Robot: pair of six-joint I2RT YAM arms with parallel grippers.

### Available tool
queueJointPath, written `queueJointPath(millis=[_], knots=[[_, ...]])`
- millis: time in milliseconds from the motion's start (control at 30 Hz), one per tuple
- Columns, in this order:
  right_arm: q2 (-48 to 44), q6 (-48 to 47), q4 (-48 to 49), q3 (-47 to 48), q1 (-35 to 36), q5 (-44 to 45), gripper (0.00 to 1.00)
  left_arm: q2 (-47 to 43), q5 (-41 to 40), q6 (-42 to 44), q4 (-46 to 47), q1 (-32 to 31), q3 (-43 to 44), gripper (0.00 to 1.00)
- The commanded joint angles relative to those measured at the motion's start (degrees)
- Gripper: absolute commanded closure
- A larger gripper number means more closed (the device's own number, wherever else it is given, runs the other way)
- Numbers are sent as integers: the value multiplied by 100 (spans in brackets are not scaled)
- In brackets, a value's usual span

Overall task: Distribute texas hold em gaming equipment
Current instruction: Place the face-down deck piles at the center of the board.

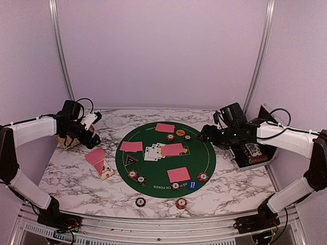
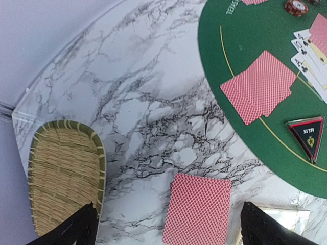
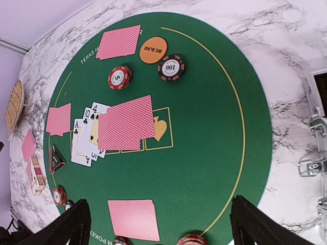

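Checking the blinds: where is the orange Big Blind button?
In the right wrist view, the orange Big Blind button lies on the far half of the green mat, between a face-down card and the dark 100 chip.

Round green poker mat (image 1: 203, 153) on marble table (image 1: 66, 178), red-backed cards (image 1: 178, 174) and chips (image 1: 203, 177) spread across it
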Motion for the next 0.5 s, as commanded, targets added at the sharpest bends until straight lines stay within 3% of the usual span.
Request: queueJointPath(millis=[0, 233, 367, 467], knots=[[-350, -224, -332, 299, -116, 693, 2, -434, -9, -142, -450, 79, 348, 1], [-918, -621, -250, -108, -394, 1809, 1, -830, 380, -496, -170, 775, 137, 1], [-1140, -599, 50, -479, -598, 3106, 1, -1046, 595, -923, 854, 1066, -624, 1], [-1486, -1036, 1279, -1423, -627, 4133, 1, -1324, 641, -1191, 1954, 1267, -1454, 1]])
